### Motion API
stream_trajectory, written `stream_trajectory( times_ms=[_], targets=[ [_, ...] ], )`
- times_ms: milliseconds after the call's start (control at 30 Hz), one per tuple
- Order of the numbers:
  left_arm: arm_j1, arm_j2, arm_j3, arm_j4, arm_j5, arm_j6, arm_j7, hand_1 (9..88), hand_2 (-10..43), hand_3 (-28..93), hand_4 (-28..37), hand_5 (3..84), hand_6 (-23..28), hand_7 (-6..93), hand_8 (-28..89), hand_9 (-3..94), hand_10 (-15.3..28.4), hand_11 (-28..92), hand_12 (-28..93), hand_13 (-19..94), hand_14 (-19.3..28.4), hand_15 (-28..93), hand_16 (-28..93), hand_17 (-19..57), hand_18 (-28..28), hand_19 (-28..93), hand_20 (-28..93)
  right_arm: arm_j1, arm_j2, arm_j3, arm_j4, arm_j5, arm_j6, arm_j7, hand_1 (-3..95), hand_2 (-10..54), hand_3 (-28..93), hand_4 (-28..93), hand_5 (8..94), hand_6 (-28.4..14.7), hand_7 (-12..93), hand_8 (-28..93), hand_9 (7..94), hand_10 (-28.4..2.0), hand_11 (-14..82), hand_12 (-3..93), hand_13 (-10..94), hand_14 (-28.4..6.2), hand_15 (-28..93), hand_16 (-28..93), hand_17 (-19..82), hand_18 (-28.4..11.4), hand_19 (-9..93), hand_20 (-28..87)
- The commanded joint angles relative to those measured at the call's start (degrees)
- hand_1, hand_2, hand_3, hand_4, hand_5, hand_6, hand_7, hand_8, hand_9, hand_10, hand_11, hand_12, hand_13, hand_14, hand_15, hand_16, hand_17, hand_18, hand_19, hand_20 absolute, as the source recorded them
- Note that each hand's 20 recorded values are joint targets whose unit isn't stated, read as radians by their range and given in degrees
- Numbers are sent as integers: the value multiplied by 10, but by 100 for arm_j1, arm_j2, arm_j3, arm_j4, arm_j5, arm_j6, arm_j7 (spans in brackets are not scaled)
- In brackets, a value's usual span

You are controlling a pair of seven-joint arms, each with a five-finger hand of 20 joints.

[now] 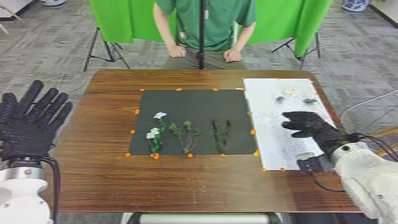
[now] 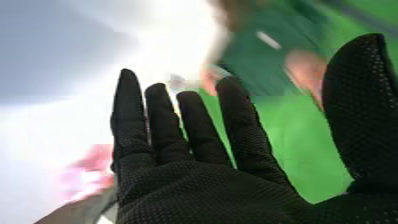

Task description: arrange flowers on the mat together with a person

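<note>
Well, white flowers on green stems lie on the near left part of the black mat. Leafy green stems lie to their right, then thin green stems. Orange bits of tape dot the mat's edges. Just right of the mat is a white sheet, with a pale flower and small grey things at its far end. The right hand is over the sheet, open wide. The left hand is partly open, left of the brown table.
</note>
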Motion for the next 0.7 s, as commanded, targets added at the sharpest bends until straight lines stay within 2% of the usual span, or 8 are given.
stream_trajectory(
  times_ms=[33, 100, 200, 300, 367, 467, 533, 700],
  targets=[
    [114, -62, 31, 34, -1, 38, -31, 244, 136, 693, -283, 398, 81, 114, -92, 373, 167, 220, 105, 279, 162, 337, -66, -33, 169, 351, 94, -327, -14, 114, 447, -4457, 2160, -220, 277, -94, 750, -217, 359, -40, 151, -93, 323, -162, 32, 166, 242, -149, 166, 180, 141, -156, 406, 153],
    [127, -77, 29, 45, -63, 27, -7, 245, 135, 693, -283, 398, 82, 113, -93, 374, 168, 220, 105, 279, 162, 338, -67, -33, 169, 351, 94, -349, -5, 53, 561, -4553, 2617, -325, 281, -95, 758, -224, 365, -39, 167, -103, 332, -161, 47, 166, 245, -142, 199, 185, 141, -147, 475, 187],
    [100, -64, 44, 65, -103, -1, -40, 245, 135, 693, -283, 398, 82, 113, -93, 375, 168, 220, 104, 279, 162, 339, -67, -33, 169, 352, 94, -389, 9, 80, 655, -4744, 2756, -338, 292, -95, 773, -240, 374, -29, 202, -124, 354, -158, 72, 158, 259, -132, 251, 180, 138, -152, 573, 250],
    [82, -53, 47, 70, -76, 0, -61, 246, 136, 692, -283, 397, 82, 113, -93, 374, 167, 221, 105, 279, 164, 344, -66, -34, 168, 354, 95, -365, 21, 185, 614, -4822, 2109, -262, 305, -95, 781, -252, 379, -23, 218, -133, 364, -154, 81, 158, 260, -126, 286, 182, 136, -154, 623, 297],
    [60, -45, 49, 81, -100, -11, -75, 245, 135, 693, -283, 397, 81, 112, -93, 374, 167, 222, 105, 278, 166, 350, -65, -35, 168, 357, 97, -222, -1, 281, 599, -4767, 1184, -294, 308, -95, 782, -260, 368, -23, 207, -133, 355, -154, 74, 159, 240, -131, 286, 182, 128, -154, 625, 313],
    [36, -23, 70, 88, -111, 25, -71, 245, 135, 693, -283, 397, 81, 113, -92, 374, 167, 222, 105, 278, 167, 351, -66, -34, 168, 359, 99, 72, 115, 199, 836, -4689, 683, -391, 303, -95, 765, -273, 338, -24, 169, -113, 322, -149, 41, 165, 210, -140, 237, 180, 108, -157, 584, 313],
    [28, 16, 83, 88, -120, 46, -65, 246, 135, 692, -283, 396, 81, 113, -93, 374, 167, 222, 105, 278, 166, 351, -67, -34, 168, 359, 98, 251, 176, 100, 1011, -4685, 674, -397, 300, -95, 748, -280, 315, -23, 145, -97, 303, -151, 20, 172, 203, -142, 198, 192, 104, -161, 560, 307],
    [32, 7, 84, 80, -133, 63, -64, 245, 134, 695, -283, 396, 81, 113, -92, 373, 166, 222, 104, 279, 166, 351, -67, -33, 168, 358, 98, 775, 295, -126, 1374, -4512, 16, -534, 409, -95, 614, -283, 268, -17, 138, -91, 275, -141, 4, 181, 214, -139, 157, 223, 142, -174, 537, 282]
  ],
)
